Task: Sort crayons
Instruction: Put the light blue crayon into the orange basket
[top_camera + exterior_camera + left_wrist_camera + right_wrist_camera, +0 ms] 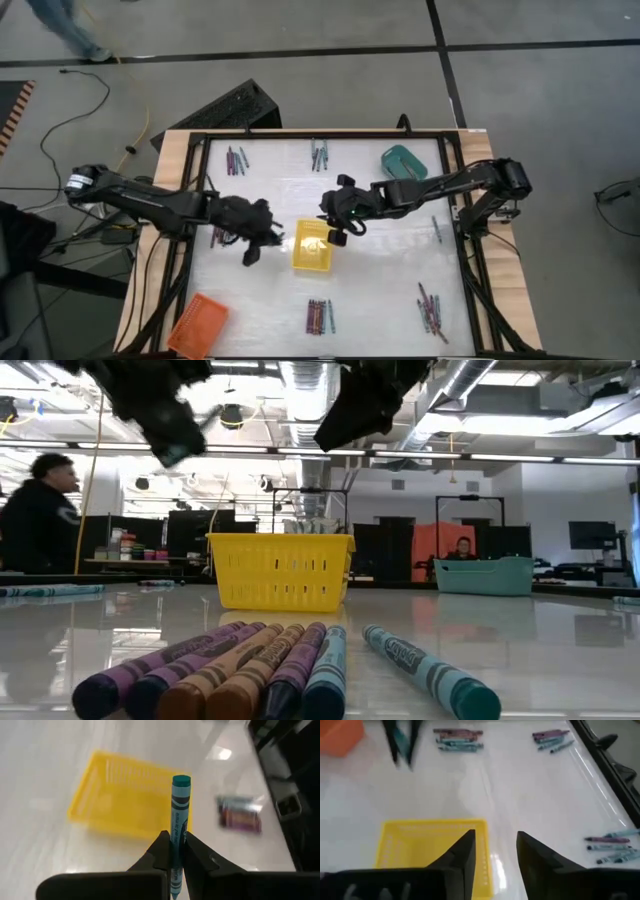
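My left gripper (175, 840) is shut on a teal crayon (180, 805) and hangs above the table just left of the yellow tray (311, 250). It also shows in the high view (252, 248). My right gripper (495, 840) is open and empty above the yellow tray's far right corner (480, 825). It also shows in the high view (338, 232). Small groups of purple, reddish and teal crayons lie flat on the white table: at the far side (237, 160) (319, 155), at the near side (318, 316) (432, 308) and at the right (436, 228). My left gripper pinches the teal crayon between its two fingers, on the paper-wrapped shaft toward its pointed tip (176, 834). The crayon lies along the fingers. Most of its length sticks out past the fingertips, and its pointed tip (173, 890) shows behind them. It is lifted clear of the table.
An orange tray (197, 322) lies at the near left corner and a teal tray (403, 162) at the far right. A black frame (470, 280) runs round the table top. People stand in the room beyond the table (40, 510).
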Tool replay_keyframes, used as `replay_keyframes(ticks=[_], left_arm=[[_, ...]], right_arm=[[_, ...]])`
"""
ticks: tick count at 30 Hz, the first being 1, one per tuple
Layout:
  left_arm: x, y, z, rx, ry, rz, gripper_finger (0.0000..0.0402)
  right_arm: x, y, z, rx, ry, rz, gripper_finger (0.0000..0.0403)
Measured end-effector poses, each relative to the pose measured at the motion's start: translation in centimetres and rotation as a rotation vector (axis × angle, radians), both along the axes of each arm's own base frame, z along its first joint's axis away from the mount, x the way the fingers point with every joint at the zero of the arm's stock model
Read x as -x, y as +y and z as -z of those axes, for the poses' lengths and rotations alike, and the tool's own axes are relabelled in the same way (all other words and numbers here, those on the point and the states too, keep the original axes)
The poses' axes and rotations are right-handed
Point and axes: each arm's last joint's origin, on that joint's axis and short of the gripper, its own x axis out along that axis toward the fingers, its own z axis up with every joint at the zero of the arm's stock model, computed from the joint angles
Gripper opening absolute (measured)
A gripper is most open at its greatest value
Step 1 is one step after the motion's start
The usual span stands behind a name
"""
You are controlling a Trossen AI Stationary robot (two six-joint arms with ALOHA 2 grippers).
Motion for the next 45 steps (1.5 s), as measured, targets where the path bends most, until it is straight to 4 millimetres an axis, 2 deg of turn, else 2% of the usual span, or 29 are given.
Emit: replay_keyframes(ticks=[6,10,15,21,26,31,37,45], left_arm=[[2.1,-3.2,-3.4,0.078,0.175,-0.101,0.0009],[3.8,-5.9,-3.8,0.209,0.277,-0.155,0.0009],[5.9,-9.7,-2.9,0.369,0.397,-0.242,0.0009],[7.6,-15.2,-0.4,0.526,0.565,-0.335,0.001],[8.5,-19.1,1.4,0.583,0.662,-0.429,0.0011],[9.0,-22.2,2.0,0.612,0.747,-0.495,0.0011],[9.6,-23.9,3.7,0.524,0.914,-0.581,0.0012],[9.2,-23.4,4.4,0.463,0.932,-0.65,0.0012]], right_arm=[[0.4,0.7,0.4,0.036,0.064,-0.036,0.0138],[0.9,1.2,0.9,0.046,0.129,-0.053,0.0137],[1.4,1.9,1.4,0.069,0.196,-0.09,0.0137],[2.1,2.8,1.8,0.09,0.268,-0.134,0.0136],[2.5,3.5,2.0,0.113,0.3,-0.17,0.0136],[2.7,4.1,2.1,0.122,0.312,-0.195,0.0136],[3.0,4.8,2.1,0.134,0.324,-0.224,0.0136],[3.3,5.4,2.2,0.139,0.342,-0.244,0.0136]])
